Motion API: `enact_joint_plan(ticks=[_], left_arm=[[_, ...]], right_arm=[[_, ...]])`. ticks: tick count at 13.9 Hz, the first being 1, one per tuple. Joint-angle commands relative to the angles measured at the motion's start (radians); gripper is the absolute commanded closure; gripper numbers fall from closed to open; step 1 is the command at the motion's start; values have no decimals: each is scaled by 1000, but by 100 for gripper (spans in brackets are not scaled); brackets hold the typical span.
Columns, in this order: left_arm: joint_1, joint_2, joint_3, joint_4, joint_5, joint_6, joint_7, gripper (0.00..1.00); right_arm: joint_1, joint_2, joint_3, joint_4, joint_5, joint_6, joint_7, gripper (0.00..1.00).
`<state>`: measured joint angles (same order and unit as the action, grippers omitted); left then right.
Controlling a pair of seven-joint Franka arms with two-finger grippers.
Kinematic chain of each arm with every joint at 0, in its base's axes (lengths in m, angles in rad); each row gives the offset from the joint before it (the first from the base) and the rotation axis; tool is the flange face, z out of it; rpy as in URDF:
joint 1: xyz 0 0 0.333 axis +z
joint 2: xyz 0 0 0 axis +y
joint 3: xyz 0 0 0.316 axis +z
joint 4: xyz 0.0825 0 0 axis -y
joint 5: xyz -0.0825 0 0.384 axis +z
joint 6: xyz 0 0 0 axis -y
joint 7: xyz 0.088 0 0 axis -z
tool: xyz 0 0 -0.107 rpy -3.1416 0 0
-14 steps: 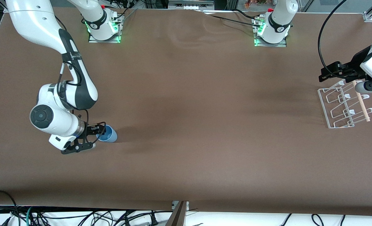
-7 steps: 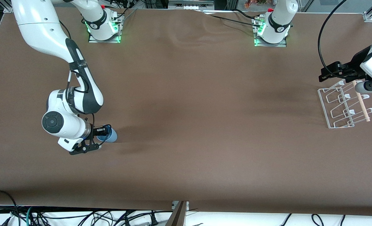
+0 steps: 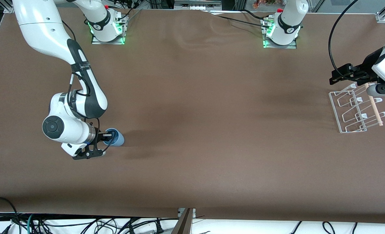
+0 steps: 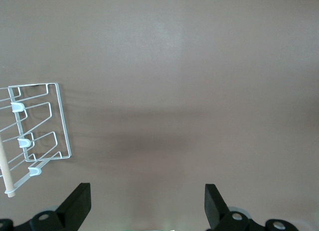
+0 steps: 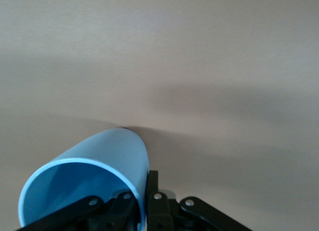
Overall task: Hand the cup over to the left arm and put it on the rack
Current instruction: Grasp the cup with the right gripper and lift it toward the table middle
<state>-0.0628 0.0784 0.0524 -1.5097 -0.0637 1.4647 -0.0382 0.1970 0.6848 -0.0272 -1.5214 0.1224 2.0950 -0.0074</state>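
Right wrist view: the right gripper [image 5: 134,203] pinches only the rim wall of the light-blue cup [image 5: 89,176], one finger inside; this thin hold risks slipping or tilting during transfer. The cup sits at the right arm's end. The left gripper [image 4: 144,211], spread wide, waits over the rack [image 3: 354,109].
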Motion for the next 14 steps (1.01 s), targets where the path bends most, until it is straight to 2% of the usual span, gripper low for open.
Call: enact_joint_plan(ticks=[1,3,5,7,9,11,12,14], left_arm=[[-5,32,1,42,-18,-6,1,0],[-9,60,-8,91,-15,-12,-2,0],[-12,63,-11,86,-16,-15,-2,0],[-19,77,-37,89,-16,-18,-2,0],[-22,101,-46,88,-16,-20,1,0],[-20,98,-92,80,-16,-21,45,0],[-23,97,-95,83,-16,-21,125,0],[-25,96,-105,80,-27,-21,319,0]], right_arm=[[59,-10,6,79,87,-139,142,100],[107,-11,16,162,204,-267,287,100],[130,-11,42,234,330,-355,435,100],[140,-11,114,279,431,-371,612,100],[142,-10,214,315,499,-356,801,100],[150,-7,301,331,577,-238,939,100],[163,-2,332,331,630,-175,995,100],[225,1,340,331,718,-61,1082,100]])
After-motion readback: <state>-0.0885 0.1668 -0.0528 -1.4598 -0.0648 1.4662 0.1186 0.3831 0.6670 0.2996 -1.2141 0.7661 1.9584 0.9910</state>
